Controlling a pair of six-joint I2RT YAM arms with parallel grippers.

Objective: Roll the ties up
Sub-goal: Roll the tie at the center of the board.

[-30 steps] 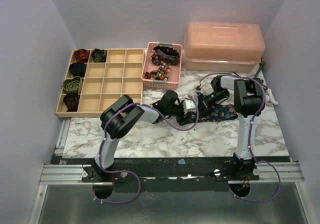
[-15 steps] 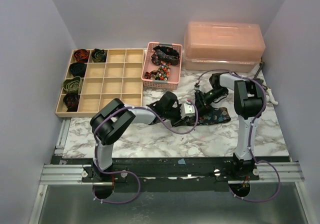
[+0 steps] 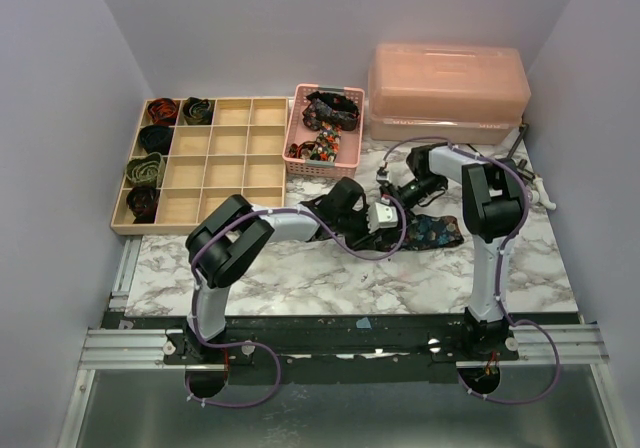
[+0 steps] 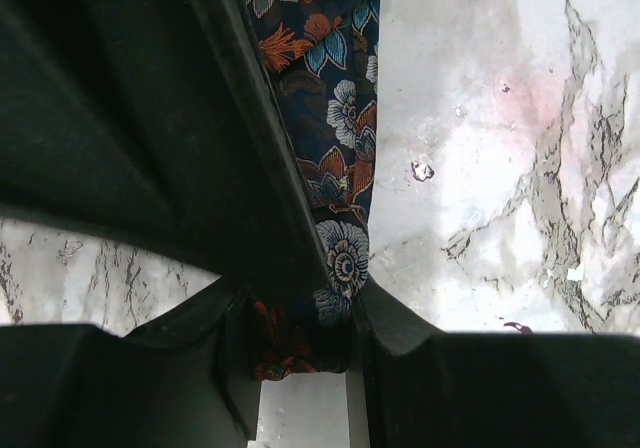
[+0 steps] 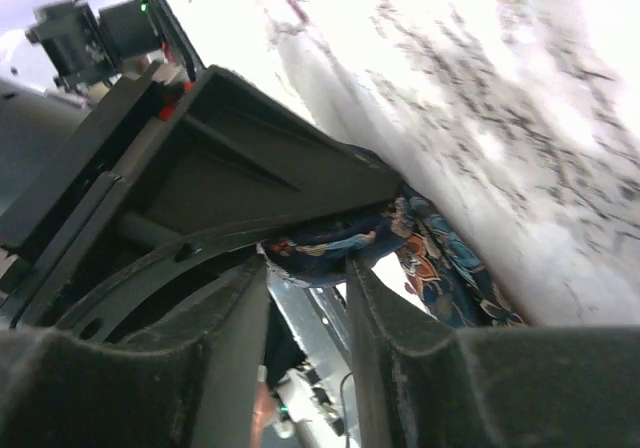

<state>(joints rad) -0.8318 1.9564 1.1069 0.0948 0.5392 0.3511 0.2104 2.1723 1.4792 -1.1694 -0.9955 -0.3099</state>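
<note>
Top view:
- My left gripper (image 3: 385, 215) and right gripper (image 3: 398, 194) meet mid-bench at 1 end of the floral tie (image 3: 440, 230), almost touching each other.
- The tie lies flat on the bench (image 3: 300, 268). Its long axis runs across the bench, and the free length trails off to my right and slightly toward the near edge.
- From both grippers, everything unrolled lies to the right.
- 5 coiled ties (image 3: 147, 168) sit in the wooden tray (image 3: 228, 173), well apart on the far left. Loose ties sit in the pink basket (image 3: 300, 154).

Left wrist:
- The left gripper (image 4: 300, 353) is closed down on the tie end, with fabric touching both fingers (image 4: 400, 343).
- The floral strip (image 4: 340, 168) runs straight away from the gripper, up the frame, flat on the marble.
- The dark body of my right gripper crosses the upper left and covers the strip's left edge.

Right wrist:
- The right gripper (image 5: 308, 268) is down to a narrow gap, with a folded bunch of the tie (image 5: 320, 244) pinched in it.
- The left gripper's black housing (image 5: 250, 168) sits just beside it.
- More tie (image 5: 440, 268) spills out to the right onto the bench.
- I can't tell how many turns are wound in the bunch.

My read:
- The roll has to travel along the long axis, to my right.
- Both grippers sit at the same end, so neither is nearer the tail. The right arm's base is on the tail's side, though.
- With the grippers this close together, a collision is the risk.
</note>
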